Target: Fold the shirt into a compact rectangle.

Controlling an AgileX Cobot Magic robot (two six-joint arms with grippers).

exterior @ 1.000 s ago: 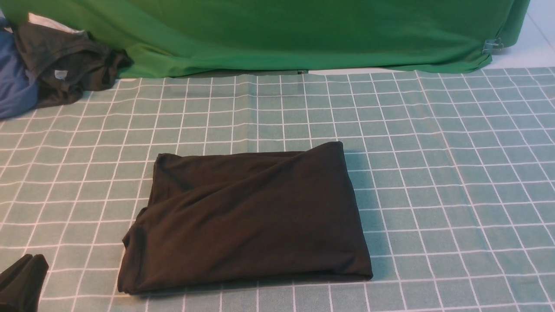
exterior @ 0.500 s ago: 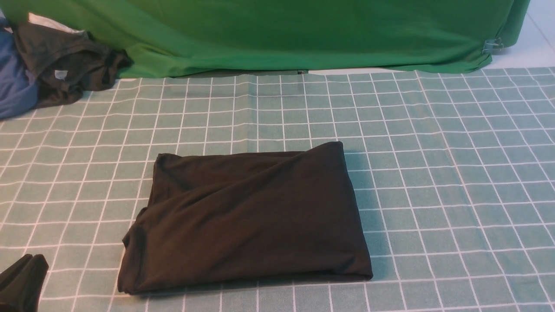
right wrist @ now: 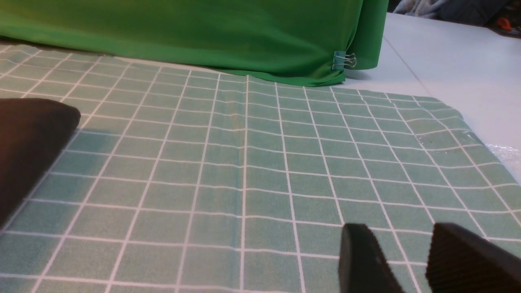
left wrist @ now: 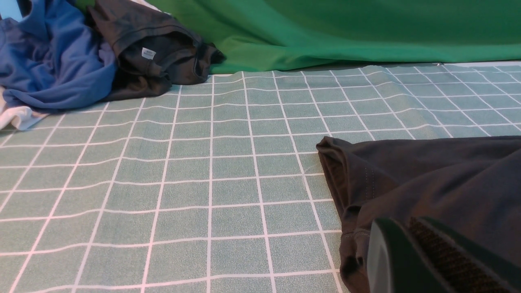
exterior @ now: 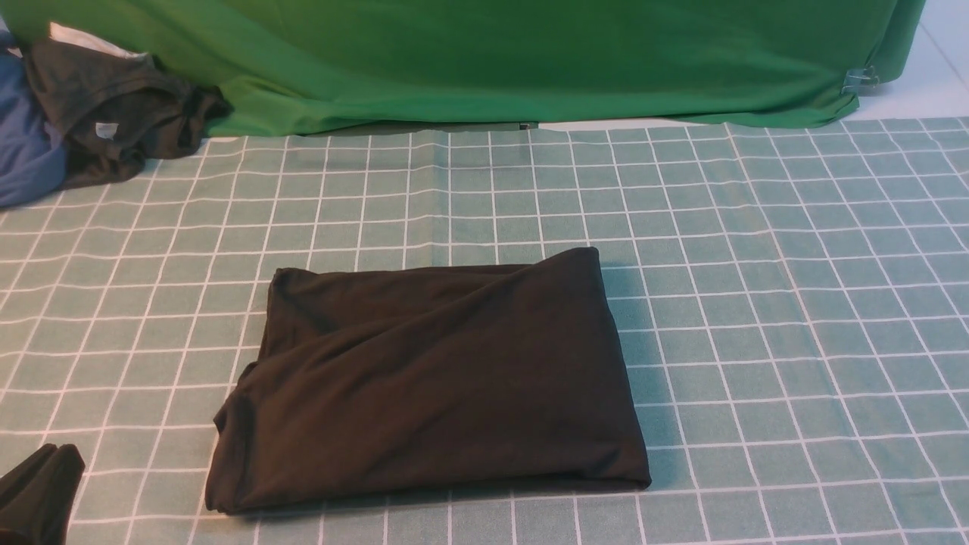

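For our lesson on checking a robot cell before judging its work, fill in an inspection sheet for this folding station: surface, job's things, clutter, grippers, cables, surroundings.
Surface: green checked tablecloth, some ripples, lying flat.
Job's things: black shirt folded into a rough rectangle near the middle, edges slightly uneven, nothing holding it.
Clutter: dark grey garment with a pale tag and blue garment heaped at the far left corner.
Grippers: left gripper low beside the shirt's left edge, its fingers close together, state unclear; right gripper open over bare cloth.
Cables: nothing seen.
Surroundings: green backdrop held by a binder clip.
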